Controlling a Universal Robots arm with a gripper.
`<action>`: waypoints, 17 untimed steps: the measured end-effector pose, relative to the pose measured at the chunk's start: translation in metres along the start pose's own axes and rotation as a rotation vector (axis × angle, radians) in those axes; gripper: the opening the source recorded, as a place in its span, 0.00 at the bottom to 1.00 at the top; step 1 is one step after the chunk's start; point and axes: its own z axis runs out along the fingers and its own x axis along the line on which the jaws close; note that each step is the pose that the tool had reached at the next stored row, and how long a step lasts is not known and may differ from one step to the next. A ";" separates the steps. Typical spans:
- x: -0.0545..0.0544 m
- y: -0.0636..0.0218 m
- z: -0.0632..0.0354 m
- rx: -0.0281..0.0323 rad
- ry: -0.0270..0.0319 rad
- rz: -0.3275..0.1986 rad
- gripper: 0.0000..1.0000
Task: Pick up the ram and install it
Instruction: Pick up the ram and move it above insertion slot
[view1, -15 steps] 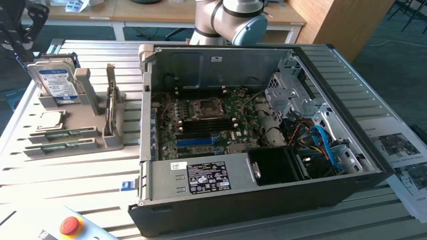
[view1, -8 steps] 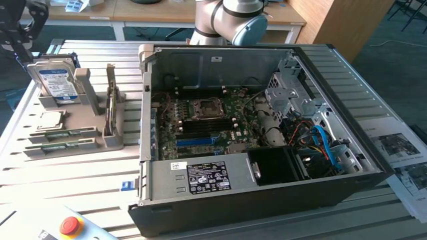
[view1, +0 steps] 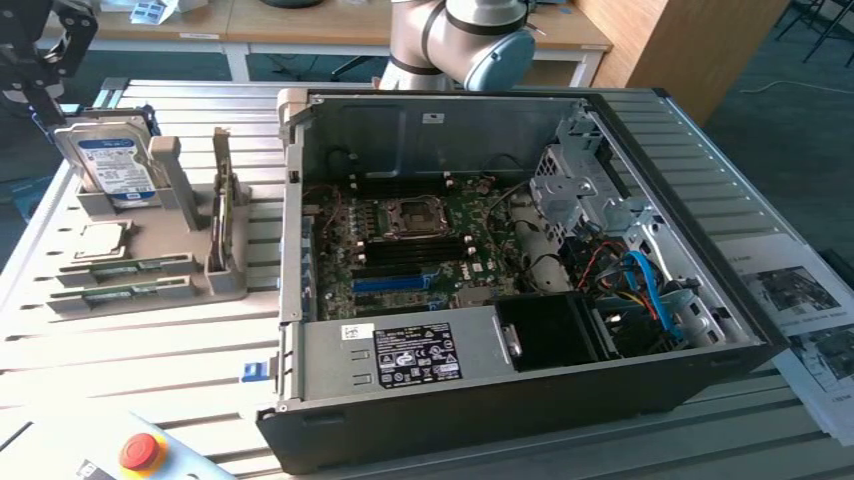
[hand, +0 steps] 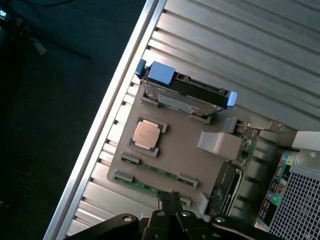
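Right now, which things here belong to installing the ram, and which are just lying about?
For the job: gripper, ram sticks, motherboard, computer case.
Lying about: hard drive, processor, expansion card, emergency stop button, printed sheets.

Ram sticks (view1: 131, 268) stand open above; upright hard drive (view1: 114, 165) nearby.

One ram stick (view1: 127, 268) (hand: 157, 171), long, thin and green, is standing on its long edge in a gray holder (view1: 160, 240) slot. Second ram stick (view1: 120, 293) (hand: 145, 186) is standing parallel just beside it.
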 end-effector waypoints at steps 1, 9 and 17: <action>0.000 0.0000 0.0000 0.0003 0.0008 -0.016 0.10; 0.000 0.0000 -0.0001 0.0024 0.0065 -0.154 0.10; 0.000 0.0000 -0.0001 0.0047 0.0126 -0.300 0.10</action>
